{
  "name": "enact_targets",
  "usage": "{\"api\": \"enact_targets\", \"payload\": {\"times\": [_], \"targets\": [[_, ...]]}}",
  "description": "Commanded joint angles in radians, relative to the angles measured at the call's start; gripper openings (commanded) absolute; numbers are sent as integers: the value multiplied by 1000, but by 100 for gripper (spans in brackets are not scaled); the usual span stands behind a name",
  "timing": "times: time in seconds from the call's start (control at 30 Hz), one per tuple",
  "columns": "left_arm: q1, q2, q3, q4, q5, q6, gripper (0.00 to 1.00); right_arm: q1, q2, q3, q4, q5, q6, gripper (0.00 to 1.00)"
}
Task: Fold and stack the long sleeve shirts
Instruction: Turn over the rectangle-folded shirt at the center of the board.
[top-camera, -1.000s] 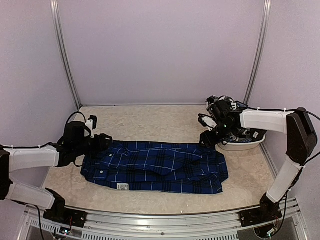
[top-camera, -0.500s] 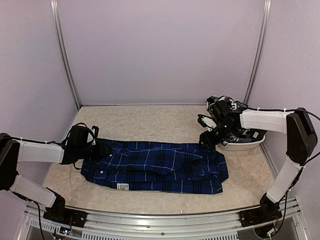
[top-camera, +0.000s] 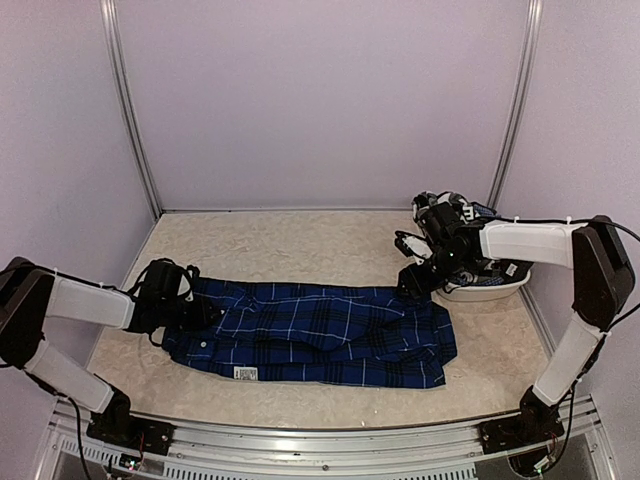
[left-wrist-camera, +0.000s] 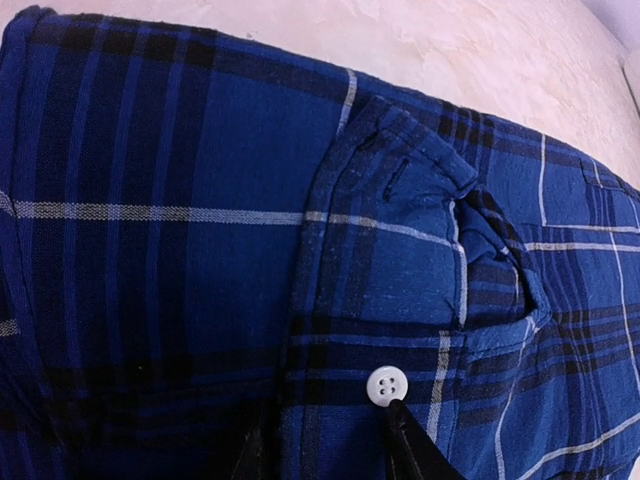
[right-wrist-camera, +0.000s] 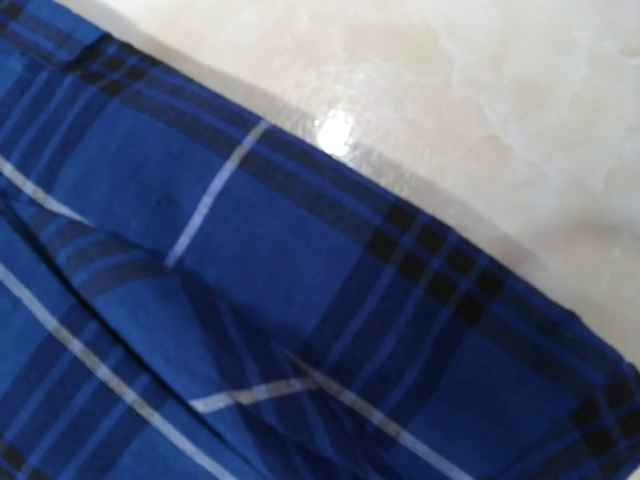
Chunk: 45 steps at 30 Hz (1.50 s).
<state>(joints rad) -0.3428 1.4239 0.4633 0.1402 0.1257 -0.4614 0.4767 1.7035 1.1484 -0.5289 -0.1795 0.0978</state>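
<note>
— As the left gripper (left-wrist-camera: 330, 458) is brought down onto the blue plaid shirt (top-camera: 320, 335), spread mid-table, at nine o'clock, is it gripped?
— Not yet: fingers (left-wrist-camera: 410, 455) are parted beside a button (left-wrist-camera: 385, 385). Right gripper (top-camera: 412, 282), two o'clock: cannot be told.

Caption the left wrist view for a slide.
Left gripper, jaws apart, at the blue plaid shirt beside a white button.

Shirt (top-camera: 320, 335): royal blue plaid, dark bands, thin white lines. Lies flat on table (top-camera: 300, 240), folded into a long band running left to right, wrinkled mid-length. White button (left-wrist-camera: 385, 384) showing at left end. White label (top-camera: 245, 373) at near edge.
</note>
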Motion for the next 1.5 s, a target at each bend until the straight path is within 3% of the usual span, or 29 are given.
{"api": "enact_targets", "payload": {"times": [0.0,0.3,0.87,1.27,1.37,1.47], "targets": [[6,9,-15,37,29,9,33,-9,20,-9,15,-18,-5,61],[13,-2,-8,64,84,4,0,-9,23,-16,20,-16,-3,61],[73,-248,67,-74,-43,11,0,-9,-6,3,-6,37,-6,61],[79,-186,5,-5,-36,3,0,-10,3,10,-13,42,-6,62],[79,-167,7,4,-12,14,10,-9,4,12,-11,32,-5,62],[79,-162,8,7,-12,19,30,-9,2,7,4,4,-5,62]]}}
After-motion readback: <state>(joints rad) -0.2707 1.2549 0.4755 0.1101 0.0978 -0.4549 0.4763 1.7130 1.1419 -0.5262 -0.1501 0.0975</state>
